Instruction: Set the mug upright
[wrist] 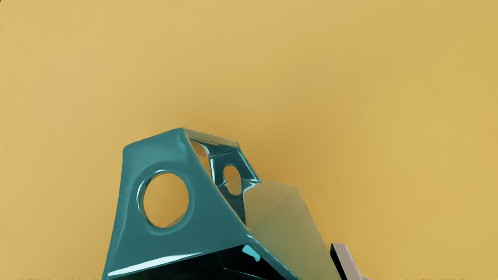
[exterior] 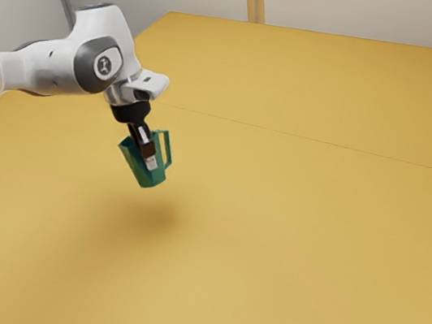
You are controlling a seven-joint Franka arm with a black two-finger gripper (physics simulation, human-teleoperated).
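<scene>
Mug (exterior: 138,168) is up off the table (exterior: 285,247), right at the tip end of your pincer (exterior: 150,165); only 1 arm here, so no choice of nearer side. Pincer is clamped on the mug by the look of it: 1 finger (exterior: 148,151) lies against the body, 2nd contact hidden, but the mug hangs in the air with its shadow (exterior: 150,213) apart below it. Key relation: long axis is tilted, roughly in line with your fingers, mouth end high toward the exterior view's left and back near the hand, base low toward the exterior view's right. Wrist view agrees, dark hollow (wrist: 186,269) opens on the hand side. Handle (exterior: 170,151) sticks out on the mug's side toward the exterior view's right. Over the table, it's nearer the edge at the exterior view's left than the edge at the exterior view's right, well in from the far edge. So, my call: mug isn't standing as asked; you'd want to swing the base back under the mouth, toward the exterior view's left, by turning the wrist, then lower until the base sits flat, then let go. Risks: wall slipping in your grip during the turn, or a base corner landing early and tipping it.
</scene>
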